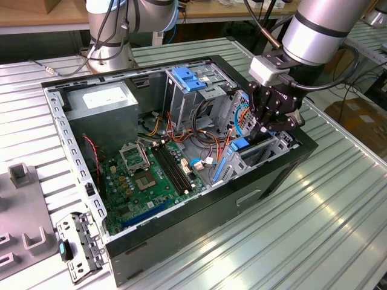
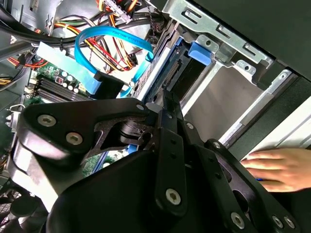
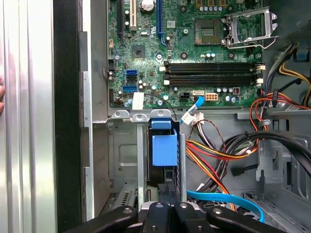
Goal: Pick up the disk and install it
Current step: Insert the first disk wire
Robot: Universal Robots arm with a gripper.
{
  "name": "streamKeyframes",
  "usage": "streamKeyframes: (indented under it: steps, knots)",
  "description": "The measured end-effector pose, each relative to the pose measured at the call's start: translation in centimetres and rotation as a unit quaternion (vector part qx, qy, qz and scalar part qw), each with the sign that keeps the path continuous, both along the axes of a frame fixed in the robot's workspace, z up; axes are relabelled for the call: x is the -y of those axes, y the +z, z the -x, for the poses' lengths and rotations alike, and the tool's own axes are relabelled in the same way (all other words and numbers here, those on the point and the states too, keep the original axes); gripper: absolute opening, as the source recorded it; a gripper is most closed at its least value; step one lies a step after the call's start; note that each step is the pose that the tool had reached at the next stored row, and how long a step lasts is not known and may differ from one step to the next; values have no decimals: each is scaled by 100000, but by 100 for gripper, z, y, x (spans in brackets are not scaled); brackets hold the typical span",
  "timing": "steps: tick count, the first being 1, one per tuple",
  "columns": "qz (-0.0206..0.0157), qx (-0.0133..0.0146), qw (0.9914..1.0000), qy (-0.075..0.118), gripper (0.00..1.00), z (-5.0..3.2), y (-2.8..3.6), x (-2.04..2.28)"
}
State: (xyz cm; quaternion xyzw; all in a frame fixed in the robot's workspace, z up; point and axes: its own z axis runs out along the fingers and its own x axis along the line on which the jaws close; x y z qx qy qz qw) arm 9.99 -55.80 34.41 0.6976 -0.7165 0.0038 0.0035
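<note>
Ribbed metal tabletop (image 1: pixel 338 205) is carrying an open computer case (image 1: pixel 199 223) in the exterior view, with a wooden bench (image 1: pixel 36 15) running behind. The pincer (image 1: pixel 266 130) is hanging inside the drive cage, and the disk (image 1: pixel 240 145) is sitting just beneath it.

In the second wrist view, a person's hand (image 2: pixel 279 167) is lying outside the case wall, beside the pincer (image 2: pixel 167 104).

In the first wrist view, the disk (image 3: pixel 164 145) is standing edge-on straight ahead of the pincer (image 3: pixel 165 191), with the circuit board (image 3: pixel 146 58) beyond. The pincer is shut.
</note>
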Motion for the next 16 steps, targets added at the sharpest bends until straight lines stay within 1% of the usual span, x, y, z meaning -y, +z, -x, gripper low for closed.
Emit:
streamKeyframes:
  steps: [4,6,7,8,9,13,14,16]
  knots:
    - [4,-2,100000,201,11,-2,3,0]
    - [-5,-14,99986,1665,11,-4,7,0]
    - [-6,-14,99969,2487,11,-4,7,0]
    - [0,-12,99914,4151,11,-4,8,0]
    - [7,-15,99875,5002,11,-8,9,0]
    - [0,-15,99852,5433,11,-97,7,-8]
    - [4,-17,99841,5635,11,-103,8,-8]
    - [11,-16,99749,7074,11,-105,24,-8]
